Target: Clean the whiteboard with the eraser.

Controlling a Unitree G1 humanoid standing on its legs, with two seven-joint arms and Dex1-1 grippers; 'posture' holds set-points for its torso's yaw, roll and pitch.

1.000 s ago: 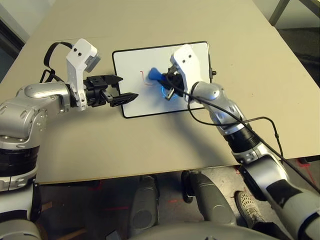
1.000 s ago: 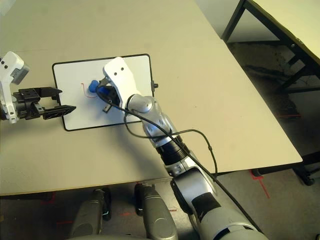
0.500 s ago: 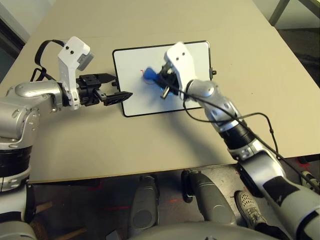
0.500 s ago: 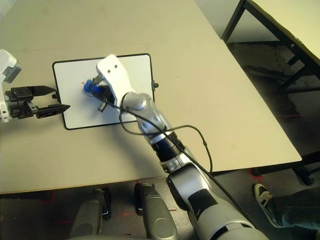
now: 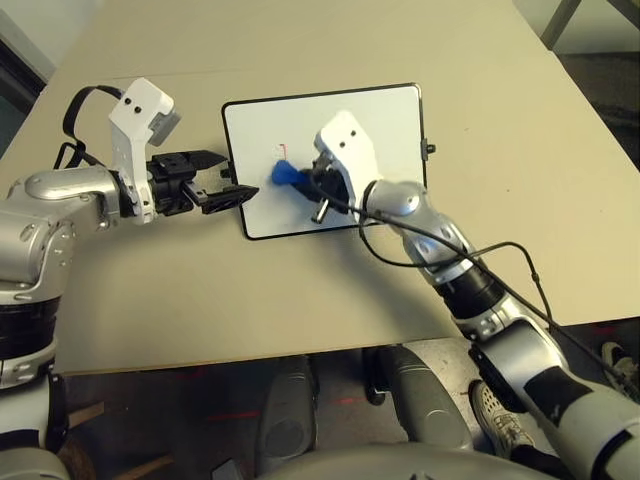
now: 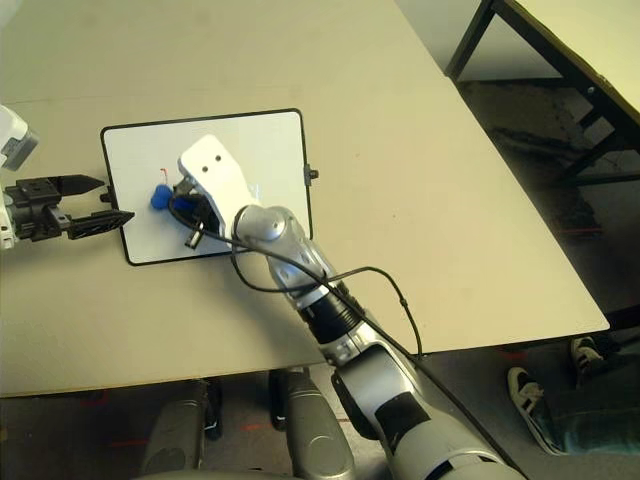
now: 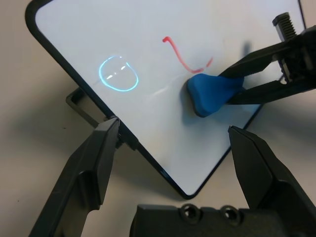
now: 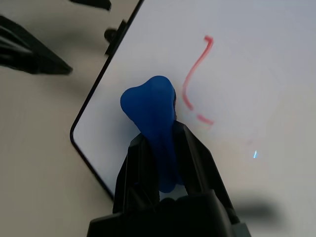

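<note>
The right gripper (image 8: 165, 163) is clamped on the eraser (image 8: 153, 113), whose free end presses on the whiteboard (image 5: 380, 120) just beside a red mark (image 8: 195, 81), placed to wipe it. The left gripper (image 7: 173, 148) stands wide apart and empty, one finger over the board's left edge by a knob, probably to steady it. The board lies flat on the table (image 5: 300, 290).

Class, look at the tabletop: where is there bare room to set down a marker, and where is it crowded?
Free: the wide strip of table right of the whiteboard, and the far stretch beyond its top edge. Crowded: the board's left end, where the open left gripper flanks its edge and the right gripper presses the eraser beside a red mark.
</note>
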